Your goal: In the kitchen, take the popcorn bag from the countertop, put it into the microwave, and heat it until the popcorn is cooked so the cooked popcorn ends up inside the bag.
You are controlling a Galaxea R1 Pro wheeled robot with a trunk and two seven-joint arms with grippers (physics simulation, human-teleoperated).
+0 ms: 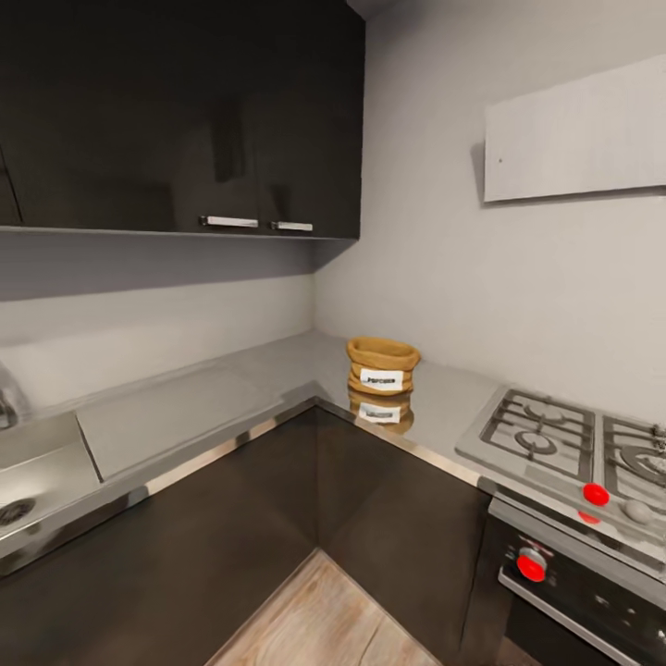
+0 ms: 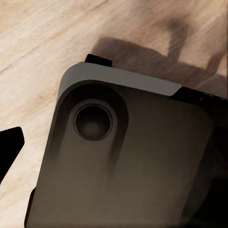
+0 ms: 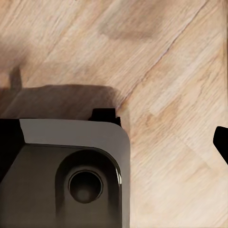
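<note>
The popcorn bag (image 1: 382, 366) is sitting upright on the countertop (image 1: 176, 416), at the inner corner of the L-shaped run, close to the far right wall. It is a squat tan-brown paper sack, its rim rolled down and its mouth standing open, with a white label of dark lettering facing the near side. The glossy grey slab is mirroring the bag just below it, along the metallic edge.
</note>
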